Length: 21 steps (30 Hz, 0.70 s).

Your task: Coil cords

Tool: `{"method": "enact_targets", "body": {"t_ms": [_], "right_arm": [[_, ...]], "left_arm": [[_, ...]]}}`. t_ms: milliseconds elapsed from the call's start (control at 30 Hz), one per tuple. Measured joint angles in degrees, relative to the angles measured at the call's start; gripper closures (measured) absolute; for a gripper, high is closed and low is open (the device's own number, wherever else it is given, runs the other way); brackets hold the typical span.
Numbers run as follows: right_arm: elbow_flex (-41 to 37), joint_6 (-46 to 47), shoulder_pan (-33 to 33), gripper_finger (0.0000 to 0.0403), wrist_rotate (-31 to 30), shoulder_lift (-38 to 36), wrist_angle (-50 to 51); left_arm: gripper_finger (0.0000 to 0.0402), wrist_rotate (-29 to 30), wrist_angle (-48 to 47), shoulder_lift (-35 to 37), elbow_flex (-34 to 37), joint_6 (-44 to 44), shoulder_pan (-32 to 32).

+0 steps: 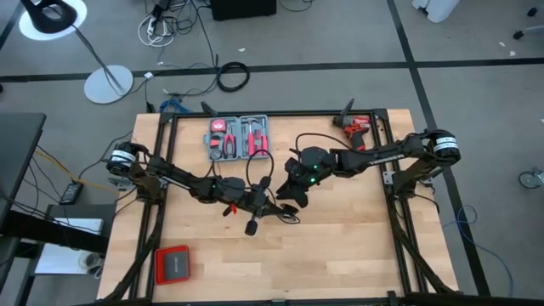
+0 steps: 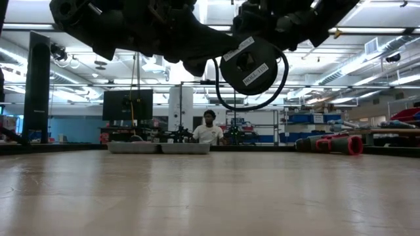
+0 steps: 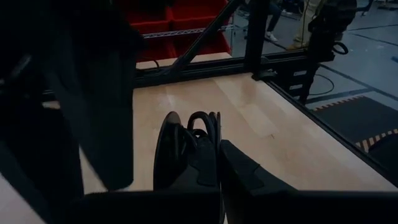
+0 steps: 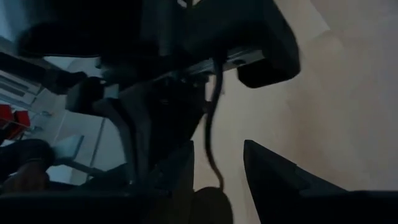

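The cord is a thin black cable. Some of its loops (image 3: 202, 124) are gathered between the fingers of my left gripper (image 1: 259, 202), which is shut on them near the table's middle. One loop (image 1: 270, 166) stands out toward the far side. My right gripper (image 1: 289, 194) is open just to the right. Its two fingers (image 4: 267, 168) stand on either side of a loose strand (image 4: 210, 140). Whether they touch the strand I cannot tell. My left gripper pinches several bundled loops of the cable (image 3: 205, 140) between its two fingers. The fingers reach almost level from the table's left. The bundle is lifted clear of the table, with slack cable hanging from it.
A grey tool case (image 1: 239, 137) with red-handled tools lies at the far middle. A red drill (image 1: 355, 127) lies at the far right, and a flat red box (image 1: 172, 264) at the near left. The black frame rails (image 1: 280, 114) border the table. A person sits beyond the far edge (image 2: 209, 131).
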<state>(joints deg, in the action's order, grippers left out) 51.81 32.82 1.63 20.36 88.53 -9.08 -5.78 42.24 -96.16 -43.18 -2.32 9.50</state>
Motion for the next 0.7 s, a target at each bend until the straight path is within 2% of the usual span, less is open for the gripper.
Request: {"method": "enact_targets", "body": {"t_ms": [700], "right_arm": [[0.0,0.7,-0.1,0.0268,0.4,0.4,-6.2]], "left_arm": [[0.04,0.0,1.1,0.0,0.0,-0.1,0.0]]}}
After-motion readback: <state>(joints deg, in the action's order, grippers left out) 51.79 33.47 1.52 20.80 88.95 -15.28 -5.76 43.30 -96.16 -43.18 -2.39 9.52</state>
